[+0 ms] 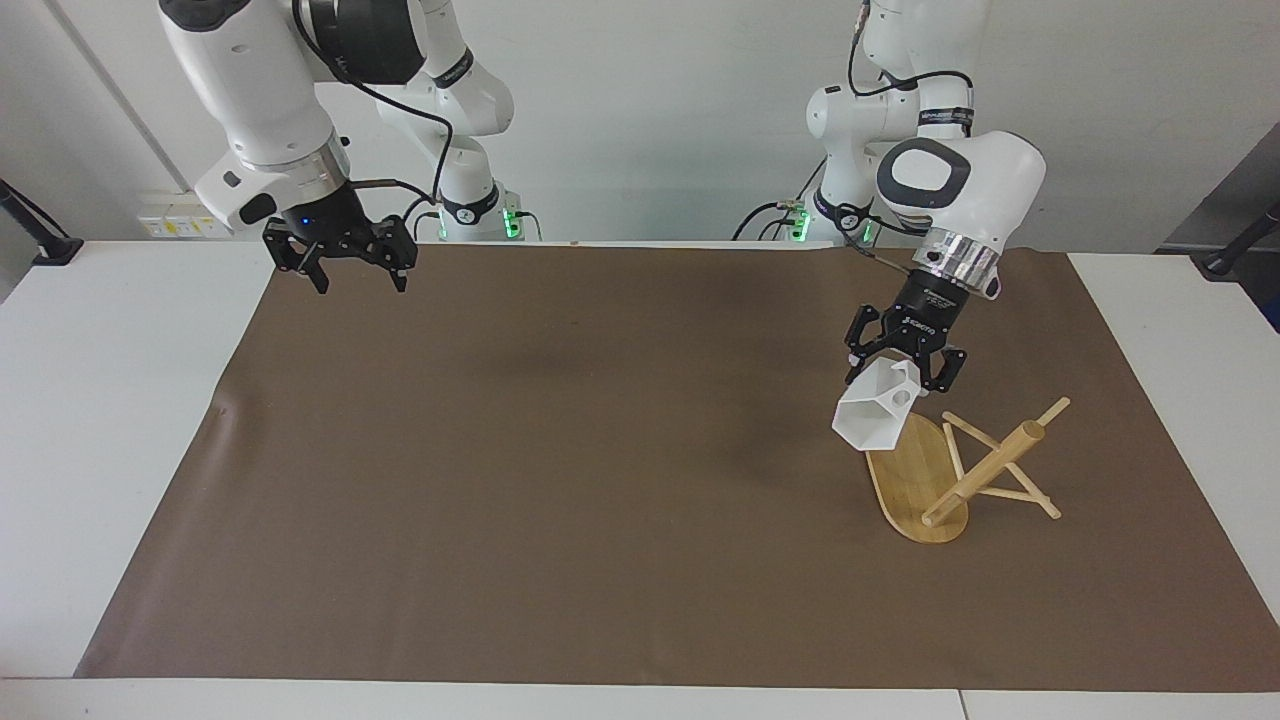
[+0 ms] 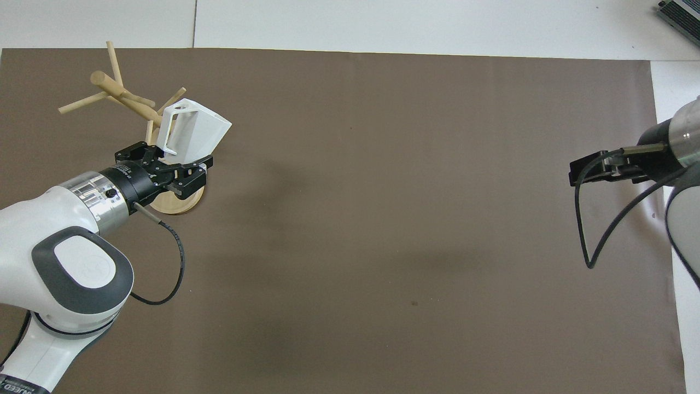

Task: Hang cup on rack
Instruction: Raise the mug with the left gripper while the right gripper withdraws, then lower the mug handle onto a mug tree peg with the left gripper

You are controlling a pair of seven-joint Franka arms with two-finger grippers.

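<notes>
The left gripper (image 1: 897, 375) holds the white faceted cup (image 1: 872, 413) in closed jaws, tilted with its hexagonal mouth angled down, just above the oval base of the bamboo rack (image 1: 915, 478) at the left arm's end of the worktop. The rack's post leans at a slant, its pegs crossing. The right gripper (image 1: 345, 262) is rising and drawing back over the brown mat (image 1: 560, 480), jaws wide and empty.

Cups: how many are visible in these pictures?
1. The cup is held in the air by the left pincer, over the rack base, toward the left arm's end. No other shows.
</notes>
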